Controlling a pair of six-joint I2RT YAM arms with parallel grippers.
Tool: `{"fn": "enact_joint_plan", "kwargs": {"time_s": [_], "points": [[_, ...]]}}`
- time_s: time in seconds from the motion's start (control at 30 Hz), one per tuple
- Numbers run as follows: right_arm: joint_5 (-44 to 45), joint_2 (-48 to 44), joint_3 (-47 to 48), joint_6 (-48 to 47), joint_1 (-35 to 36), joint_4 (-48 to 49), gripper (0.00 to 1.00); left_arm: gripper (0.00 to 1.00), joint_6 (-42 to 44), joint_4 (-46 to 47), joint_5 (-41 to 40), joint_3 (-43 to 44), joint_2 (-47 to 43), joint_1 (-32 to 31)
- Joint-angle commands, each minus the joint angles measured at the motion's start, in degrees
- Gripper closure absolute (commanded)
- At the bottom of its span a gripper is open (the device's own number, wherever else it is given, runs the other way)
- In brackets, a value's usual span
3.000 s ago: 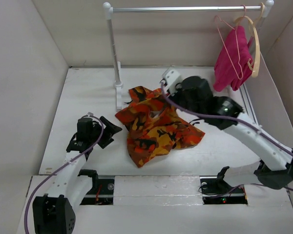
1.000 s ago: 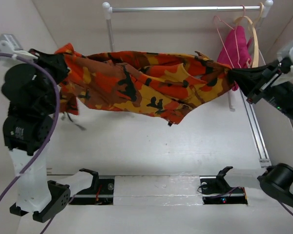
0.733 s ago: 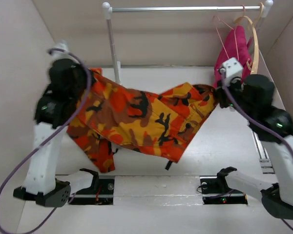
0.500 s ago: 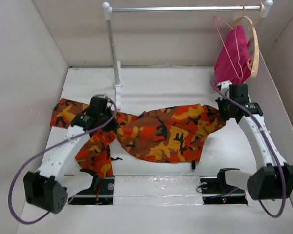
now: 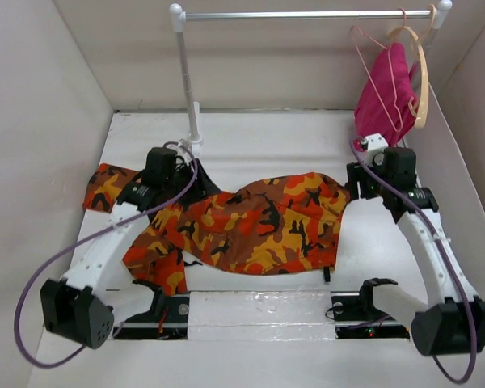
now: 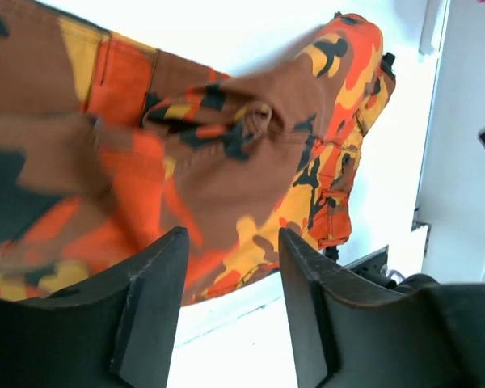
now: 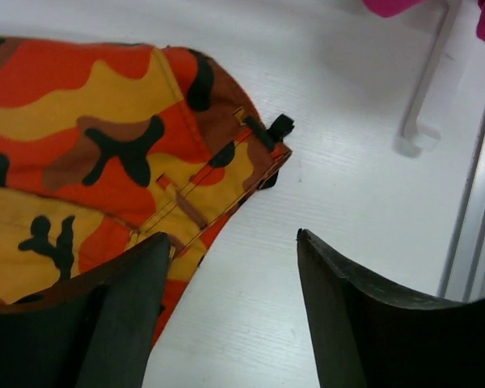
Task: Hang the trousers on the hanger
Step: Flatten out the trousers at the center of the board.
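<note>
The camouflage trousers lie spread flat across the table, with one end reaching the far left. My left gripper hovers over their upper left part. In the left wrist view it is open, with the trousers lying beyond the jaws. My right gripper is at the trousers' right end. In the right wrist view it is open over bare table, its left finger above the waistband edge. The pink wire hanger hangs on the rail at the back right.
A white garment rail stands at the back on a post. A magenta cloth and a pale wooden hanger hang beside the wire hanger. The rail's right foot stands close by. White walls enclose the table.
A second ago both grippers held the trousers stretched in the air. They came down towards the table, the trousers now lie flat, and both grippers have let go and opened.
</note>
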Motion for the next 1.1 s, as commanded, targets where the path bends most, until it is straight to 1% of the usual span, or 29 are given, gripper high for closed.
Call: {"fn": "enact_joint_plan", "kwargs": {"time_s": [0.0, 0.03, 0.07, 0.13, 0.17, 0.2, 0.23, 0.33, 0.37, 0.4, 0.43, 0.47, 0.5, 0.53, 0.57, 0.6, 0.63, 0.67, 0.7, 0.73, 0.77, 0.8, 0.9, 0.93, 0.97, 1.03, 1.07], "points": [[-5.11, -6.32, -5.25, 0.58, 2.23, -2.47, 0.32, 0.54, 3.48, 2.23, 3.97, 4.47, 4.89, 0.48], [-6.16, -7.82, -7.18, 2.06, 3.72, -4.3, 0.34, 0.51, 3.93, 2.57, 1.0, 5.7, 5.17, 0.48], [-8.0, -10.7, -11.98, 3.3, 4.43, -4.41, 0.35, 0.44, 4.36, 2.92, -0.59, 6.67, 5.43, 0.48], [-8.89, -13.53, -17.37, 7.32, 5.13, -2.84, 0.36, 0.39, 5.24, 2.75, -3.58, 10.88, 8.41, 0.48], [-10.03, -15.72, -21.74, 8.74, 5.14, -2.22, 0.36, 0.39, 6.12, 2.58, -4.99, 12.55, 10.08, 0.48], [-11.17, -16.35, -23.35, 9.8, 5.14, -1.87, 0.36, 0.39, 6.3, 1.7, -6.83, 13.87, 13.4, 0.48], [-14.32, -16.53, -24.76, 11.64, 5.14, -1.6, 0.34, 0.39, 6.13, 1.52, -11.11, 15.8, 14.39, 0.48], [-15.14, -16.1, -28.72, 15.6, 8.73, -3.17, 0.3, 0.38, 4.29, 3.27, -18.95, 16.0, 16.24, 1.7], [-13.22, -16.18, -29.34, 16.31, 10.92, -3.35, 0.29, 0.38, 3.59, 4.32, -18.89, 15.3, 16.16, 2.84], [-12.51, -16.18, -30.13, 17.01, 11.81, -3.44, 0.27, 0.36, 2.1, 6.51, -20.89, 13.46, 15.81, 5.29], [-11.37, -16.1, -30.57, 18.59, 12.52, -2.49, 0.27, 0.34, 1.65, 7.66, -20.91, 12.49, 15.89, 6.53], [-11.71, -15.49, -31.1, 19.21, 12.52, -1.61, 0.27, 0.34, 1.3, 8.37, -20.65, 11.69, 16.15, 7.85], [-12.06, -14.0, -31.37, 19.91, 13.22, -0.9, 0.29, 0.34, 0.6, 8.9, -20.13, 10.82, 17.46, 10.56], [-12.5, -12.94, -31.72, 20.44, 13.75, 0.06, 0.3, 0.34, 0.5, 9.51, -17.43, 10.37, 18.08, 11.72], [-12.24, -11.71, -31.81, 20.71, 13.75, 0.51, 0.32, 0.34, 0.41, 9.87, -16.44, 10.02, 18.61, 12.6], [-11.11, -9.44, -31.81, 21.06, 14.45, 0.6, 0.49, 0.34, 0.24, 10.65, -15.56, 9.49, 19.31, 13.22], [-10.31, -8.46, -31.89, 21.24, 14.46, 0.6, 0.49, 0.34, 0.15, 10.66, -15.55, 9.31, 19.23, 13.22], [-9.78, -7.84, -32.07, 21.67, 14.98, 0.25, 0.55, 0.34, 0.15, 11.53, -15.55, 8.96, 19.23, 13.22], [-9.69, -7.75, -32.33, 21.94, 14.98, 0.07, 0.68, 0.35, -0.11, 12.23, -15.29, 8.18, 18.62, 13.22], [-9.34, -8.62, -32.51, 22.46, 14.98, -0.54, 0.73, 0.35, -0.55, 12.59, -15.38, 8.0, 18.27, 13.22], [-8.9, -9.41, -32.6, 22.73, 14.98, -1.24, 0.82, 0.35, -0.55, 12.77, -15.55, 7.82, 18.01, 13.22], [-8.64, -10.46, -32.51, 23.08, 14.98, -2.29, 1.0, 0.35, -0.73, 12.94, -15.99, 7.73, 17.57, 13.22], [-8.02, -16.69, -30.33, 23.7, 14.28, -9.84, 1.0, 0.35, -0.03, 11.9, -17.66, 8.86, 16.95, 13.22], [-8.89, -18.8, -29.62, 24.22, 14.28, -14.73, 1.0, 0.36, 0.32, 11.37, -18.88, 9.31, 16.86, 13.22], [-9.51, -23.26, -28.83, 24.75, 14.28, -16.96, 1.0, 0.35, 1.2, 10.32, -18.89, 10.01, 16.86, 13.22], [-10.04, -27.41, -26.1, 26.24, 14.28, -22.57, 1.0, 0.35, 1.99, 9.08, -23.36, 12.12, 16.95, 13.22], [-10.13, -28.91, -25.31, 26.33, 14.28, -24.08, 1.0, 0.35, 2.52, 8.12, -24.24, 12.91, 17.12, 13.22]]}}
